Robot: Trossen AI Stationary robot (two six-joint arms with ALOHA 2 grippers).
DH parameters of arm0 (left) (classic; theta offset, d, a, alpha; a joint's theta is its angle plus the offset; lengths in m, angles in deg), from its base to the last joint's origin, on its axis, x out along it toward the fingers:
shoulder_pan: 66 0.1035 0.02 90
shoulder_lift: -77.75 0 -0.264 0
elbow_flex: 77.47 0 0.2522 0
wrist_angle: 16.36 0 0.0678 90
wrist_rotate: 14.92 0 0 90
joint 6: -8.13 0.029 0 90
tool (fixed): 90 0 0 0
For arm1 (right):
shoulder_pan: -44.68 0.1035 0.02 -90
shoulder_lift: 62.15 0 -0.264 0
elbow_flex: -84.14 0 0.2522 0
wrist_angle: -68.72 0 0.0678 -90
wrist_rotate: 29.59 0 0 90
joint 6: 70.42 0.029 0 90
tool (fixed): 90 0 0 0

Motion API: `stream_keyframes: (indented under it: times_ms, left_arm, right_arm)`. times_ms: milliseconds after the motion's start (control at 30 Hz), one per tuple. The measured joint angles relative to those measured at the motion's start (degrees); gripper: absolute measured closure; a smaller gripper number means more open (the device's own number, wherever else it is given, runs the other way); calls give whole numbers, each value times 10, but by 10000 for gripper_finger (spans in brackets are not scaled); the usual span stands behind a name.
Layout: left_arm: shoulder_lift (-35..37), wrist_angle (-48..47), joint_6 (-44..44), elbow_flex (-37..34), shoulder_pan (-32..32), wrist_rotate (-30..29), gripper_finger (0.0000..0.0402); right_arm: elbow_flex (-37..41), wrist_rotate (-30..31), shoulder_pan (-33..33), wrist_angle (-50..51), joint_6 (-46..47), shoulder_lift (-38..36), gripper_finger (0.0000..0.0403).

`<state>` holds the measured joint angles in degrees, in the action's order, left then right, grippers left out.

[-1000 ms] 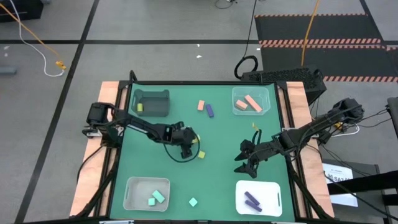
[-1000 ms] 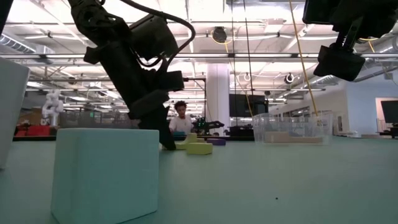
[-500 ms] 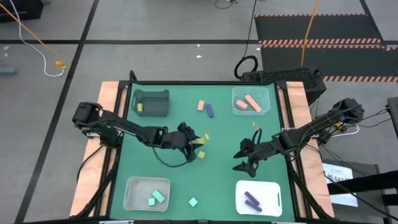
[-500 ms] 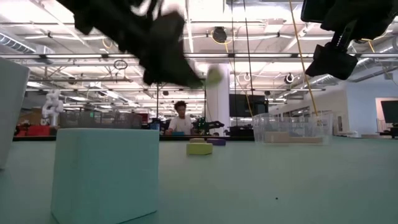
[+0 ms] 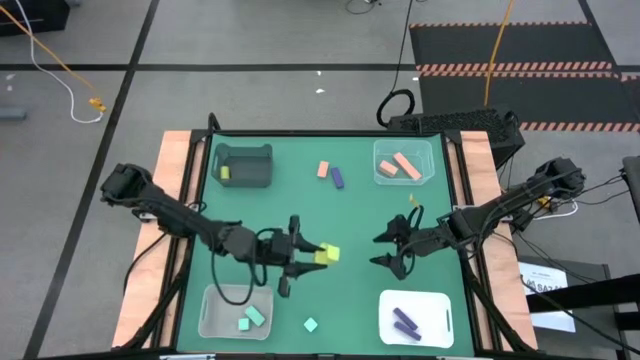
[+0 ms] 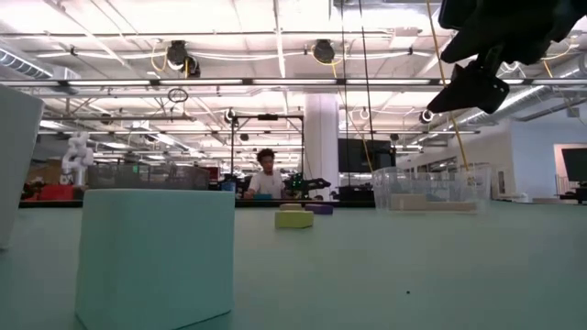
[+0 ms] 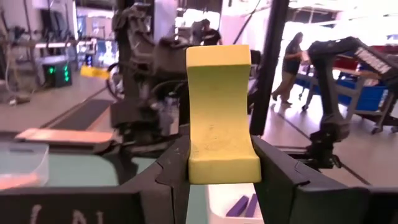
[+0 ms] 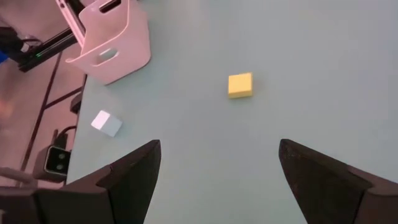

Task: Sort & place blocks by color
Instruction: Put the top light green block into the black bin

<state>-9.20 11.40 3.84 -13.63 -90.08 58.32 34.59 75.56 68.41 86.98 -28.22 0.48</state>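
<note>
My left gripper (image 5: 310,256) is up over the table's near middle, shut on a yellow-green block (image 7: 217,115). In the high view the block (image 5: 327,254) shows just right of the fingers. A second yellow-green cube (image 8: 240,85) lies flat on the table (image 6: 293,218). My right gripper (image 5: 384,250) hovers open to the right of them, high in the low view (image 6: 472,55). A mint cube (image 5: 310,325) sits near the front edge. A salmon block (image 5: 323,170) and a purple block (image 5: 338,178) lie toward the far edge. My left gripper pinches the yellow-green block by its lower end (image 7: 221,171) between the two fingers (image 7: 177,168). The fingers are level and point toward the table's right. The block is lifted clear of the table, and most of it stands out past the fingertips.
There is a bin near each corner. The grey bin (image 5: 243,165) holds a yellow block and the clear bin (image 5: 404,163) holds salmon bars. The light-grey near-left bin (image 5: 236,311) holds mint blocks and the white bin (image 5: 416,319) holds purple bars. Bare green mat lies between the arms.
My left gripper took a yellow-green block off the table and rose out of the low view. It swung toward the near edge and turned level, pointing right. The other yellow-green cube stayed on the table. My right gripper barely shifted.
</note>
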Motion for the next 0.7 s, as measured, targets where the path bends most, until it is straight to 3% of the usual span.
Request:
stream_keyframes:
  times_ms: [200, 367, 500, 700]
  left_arm:
    - [0, -8, 7, 0, -13, -23, 269]
    - [0, -76, -34, 0, -13, -84, 269]
    - [12, -187, -102, 0, -6, -126, 269]
    - [52, -425, -249, 0, 38, -174, 269]
  right_arm:
    - [0, 1, 0, 0, 5, 0, 85]
    - [0, 1, 0, 0, 8, 0, 85]
    - [0, 1, 0, 0, 7, 0, 85]
    - [0, 2, 0, 0, 6, 0, 85]
